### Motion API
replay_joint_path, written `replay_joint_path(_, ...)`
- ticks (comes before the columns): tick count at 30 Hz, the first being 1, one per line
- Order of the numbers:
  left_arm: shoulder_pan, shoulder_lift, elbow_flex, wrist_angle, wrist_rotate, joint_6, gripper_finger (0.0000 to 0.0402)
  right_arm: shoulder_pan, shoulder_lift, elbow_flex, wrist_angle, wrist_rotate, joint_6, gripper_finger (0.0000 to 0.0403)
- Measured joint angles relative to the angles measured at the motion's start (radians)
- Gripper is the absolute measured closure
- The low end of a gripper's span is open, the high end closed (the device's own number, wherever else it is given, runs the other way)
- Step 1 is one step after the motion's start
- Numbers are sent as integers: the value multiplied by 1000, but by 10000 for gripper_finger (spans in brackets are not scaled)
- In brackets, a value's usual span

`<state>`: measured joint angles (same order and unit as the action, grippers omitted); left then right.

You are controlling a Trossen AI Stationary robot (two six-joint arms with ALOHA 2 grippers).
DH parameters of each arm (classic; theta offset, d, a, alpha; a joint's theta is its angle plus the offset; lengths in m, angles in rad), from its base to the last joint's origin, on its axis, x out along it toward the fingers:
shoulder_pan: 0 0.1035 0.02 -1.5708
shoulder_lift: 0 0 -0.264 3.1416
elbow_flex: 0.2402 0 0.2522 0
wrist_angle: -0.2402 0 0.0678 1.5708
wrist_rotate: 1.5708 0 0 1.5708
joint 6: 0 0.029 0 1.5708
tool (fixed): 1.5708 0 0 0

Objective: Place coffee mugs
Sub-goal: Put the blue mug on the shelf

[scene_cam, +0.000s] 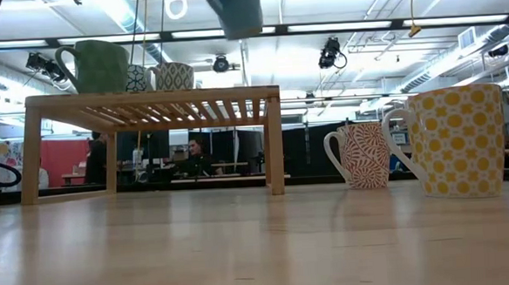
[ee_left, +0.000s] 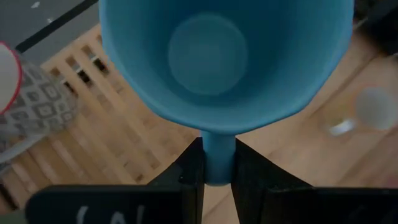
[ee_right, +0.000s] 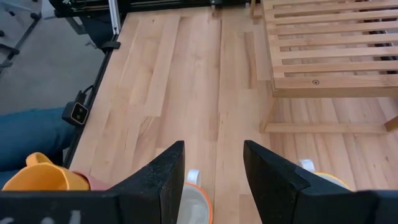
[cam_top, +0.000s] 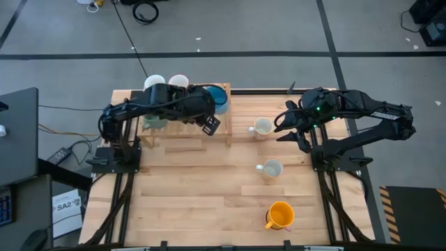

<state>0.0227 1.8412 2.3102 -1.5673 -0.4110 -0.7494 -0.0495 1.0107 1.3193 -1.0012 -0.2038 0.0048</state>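
I have the left gripper (ee_left: 217,171) clamped on the blue mug's (ee_left: 217,62) handle, holding it above the wooden rack (cam_top: 185,125). My right gripper (ee_right: 214,171) hangs spread and empty over the table (cam_top: 202,202).

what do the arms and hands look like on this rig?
Two black jointed arms on black base frames. The left hand has flat matte-black fingers with faint white lettering on its body. The right hand matches; its arm shows a small green light and silver labels.
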Motion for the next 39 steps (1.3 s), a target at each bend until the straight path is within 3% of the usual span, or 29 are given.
replay_joint_path(8, 8, -49, -254, -3, 55, -11, 343, 0, 0, 0, 1, 0, 0, 233)
replay_joint_path(19, 13, -291, -502, -3, 93, -161, 343, 0, 1, 0, 1, 0, -5, 233)
replay_joint_path(27, 13, -406, -600, -4, 120, -227, 343, 0, 1, 0, 1, 0, -8, 233)
replay_joint_path(39, 47, -410, -677, -3, 120, -209, 341, 0, 1, 0, 5, 0, -8, 233)
